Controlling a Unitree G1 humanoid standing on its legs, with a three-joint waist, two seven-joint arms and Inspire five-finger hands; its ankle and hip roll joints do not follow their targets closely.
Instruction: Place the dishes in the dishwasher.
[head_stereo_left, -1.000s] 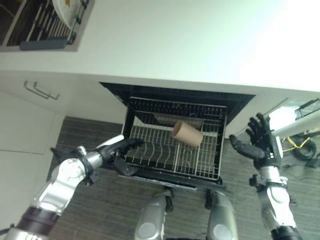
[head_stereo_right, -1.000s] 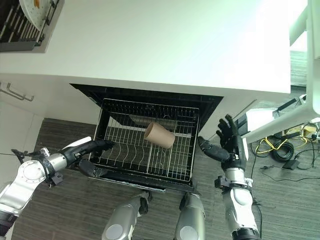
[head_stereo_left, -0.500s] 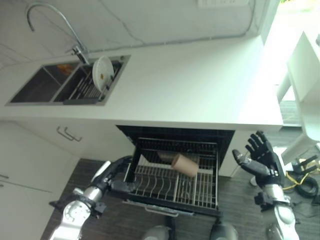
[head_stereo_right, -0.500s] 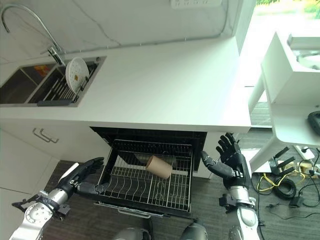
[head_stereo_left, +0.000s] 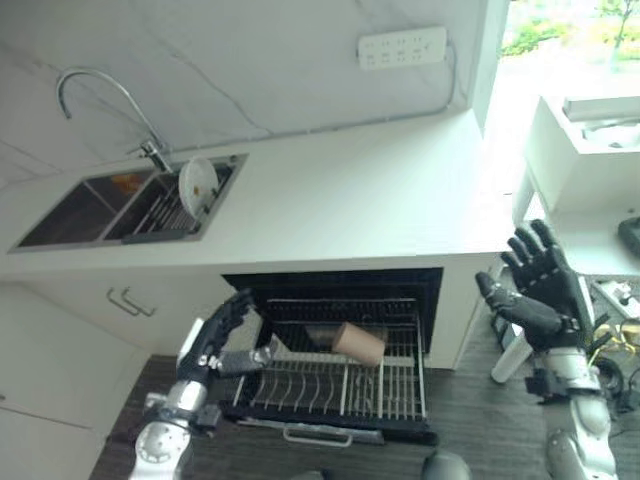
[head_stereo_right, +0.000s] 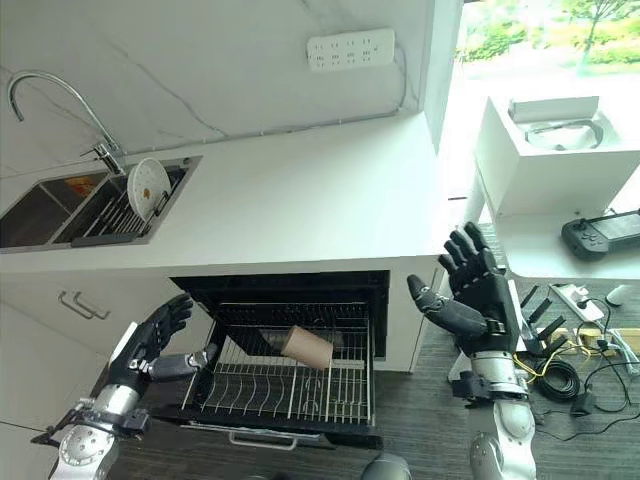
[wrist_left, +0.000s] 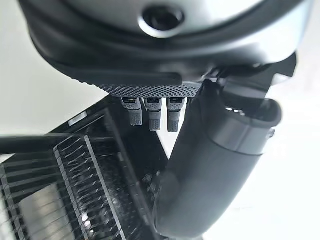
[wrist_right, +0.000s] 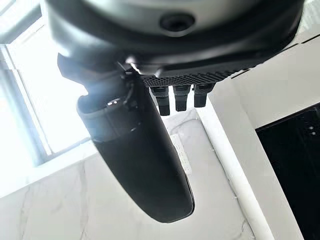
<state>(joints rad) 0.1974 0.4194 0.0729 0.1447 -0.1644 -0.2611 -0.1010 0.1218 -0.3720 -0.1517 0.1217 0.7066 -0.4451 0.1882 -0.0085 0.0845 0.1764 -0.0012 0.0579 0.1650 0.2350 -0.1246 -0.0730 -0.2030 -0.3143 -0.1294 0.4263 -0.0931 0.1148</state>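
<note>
Plate (head_stereo_left: 199, 186) upright in sink rack (head_stereo_left: 160, 207), up and left of left hand (head_stereo_left: 222, 335), the nearer one; brown cup (head_stereo_left: 358, 343) on side in dishwasher rack (head_stereo_left: 330, 385). Left hand (head_stereo_left: 222, 335) seemingly empty, fingers spread; right hand (head_stereo_left: 540, 285) likewise open

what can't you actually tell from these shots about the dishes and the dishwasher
- Dark item behind the brown cup in the rack: half hidden by the cup, unclear what it is.
- Orange thing in the sink: too small to identify.
- Other dishes by the white plate: too small to make out.
- Dishwasher interior: dark beyond the rack in both eye views.
</note>
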